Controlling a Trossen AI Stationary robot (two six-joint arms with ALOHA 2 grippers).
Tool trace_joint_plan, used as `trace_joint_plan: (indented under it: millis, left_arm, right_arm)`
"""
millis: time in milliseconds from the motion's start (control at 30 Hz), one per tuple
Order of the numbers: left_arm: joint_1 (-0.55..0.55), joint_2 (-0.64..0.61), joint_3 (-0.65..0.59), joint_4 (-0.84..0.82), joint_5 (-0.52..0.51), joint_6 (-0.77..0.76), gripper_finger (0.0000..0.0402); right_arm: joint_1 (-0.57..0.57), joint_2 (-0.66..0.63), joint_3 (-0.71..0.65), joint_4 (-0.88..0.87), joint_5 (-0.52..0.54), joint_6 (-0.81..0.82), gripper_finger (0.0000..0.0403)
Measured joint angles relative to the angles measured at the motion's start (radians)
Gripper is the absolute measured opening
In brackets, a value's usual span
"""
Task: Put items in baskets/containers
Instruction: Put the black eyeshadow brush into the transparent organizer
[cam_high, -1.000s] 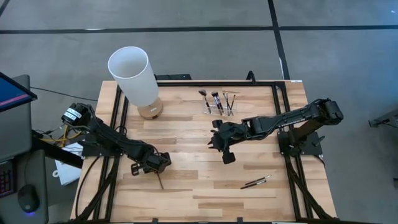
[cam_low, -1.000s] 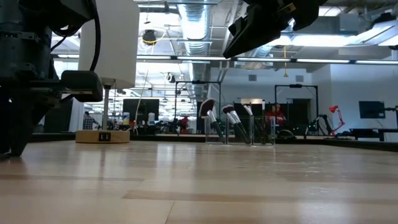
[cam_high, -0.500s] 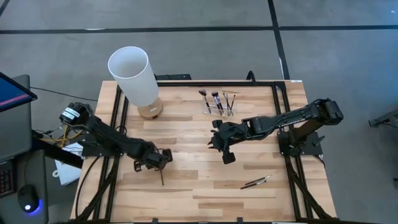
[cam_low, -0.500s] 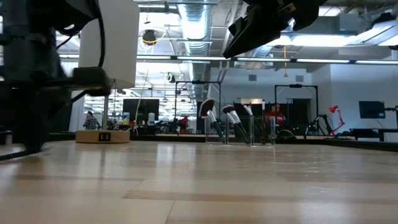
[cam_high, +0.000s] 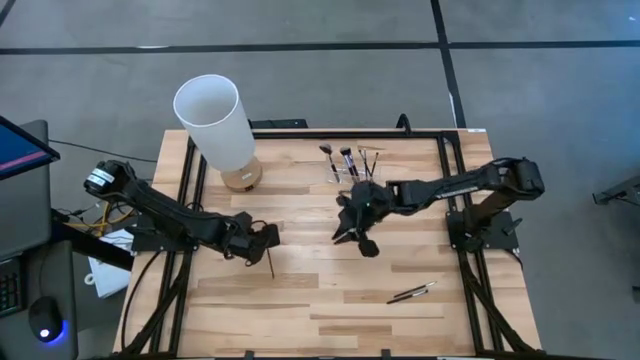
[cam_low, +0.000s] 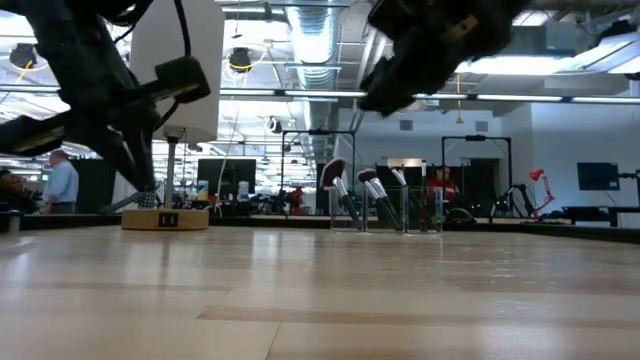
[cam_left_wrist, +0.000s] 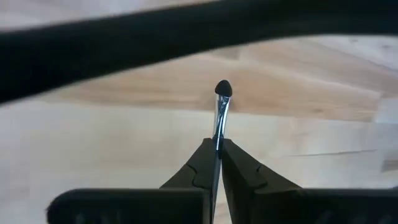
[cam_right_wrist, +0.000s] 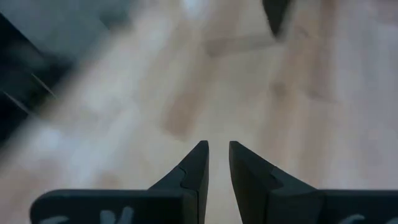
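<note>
My left gripper is over the table's left half, shut on a thin makeup brush with a silver ferrule and a small dark tip. My right gripper hovers near the table's middle, just in front of the clear holder. Its fingers are a narrow gap apart with nothing between them. The holder stands near the far edge with several brushes upright in it. Two more brushes lie flat on the wood at the near right. My left gripper pinches the brush between its two fingertips at the lower end of the silver ferrule. The fingers slant steeply down from above and lie along the brush. The brush sticks out past the fingertips, dark tip foremost, lifted clear of the table.
A tall white cylinder on a wooden base stands at the far left. A black frame runs round the tabletop. Bare wood lies between the two grippers. A person shows in the room beyond.
My left gripper has risen and gone toward the table's far and right edges, tipping as it went. The brush has come up off the wood with it. My right gripper has shifted a little toward the far edge and turned downward.
</note>
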Motion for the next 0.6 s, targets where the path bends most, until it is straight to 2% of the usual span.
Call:
trace_joint_plan:
  millis: [67,133,233,433,600]
  left_arm:
    - [0.0,-0.003,0.0,0.026,-0.048,0.038,0.0017]
    - [0.001,-0.009,0.0,0.054,-0.117,0.088,0.0017]
    - [0.001,-0.022,0.001,0.162,-0.247,0.231,0.0017]
    - [-0.001,-0.056,0.002,0.463,-0.448,0.68,0.0017]
    - [-0.001,-0.057,0.002,0.699,-0.496,1.046,0.0017]
  right_arm:
    - [-0.044,0.022,-0.056,0.145,-0.118,0.111,0.0056]
    - [-0.078,0.061,-0.08,0.277,-0.145,0.2,0.0056]
    - [-0.109,0.114,-0.084,0.339,-0.175,0.267,0.0056]
    - [-0.143,0.182,-0.077,0.462,-0.259,0.357,0.006]
    - [-0.161,0.16,-0.077,0.56,-0.277,0.416,0.0092]
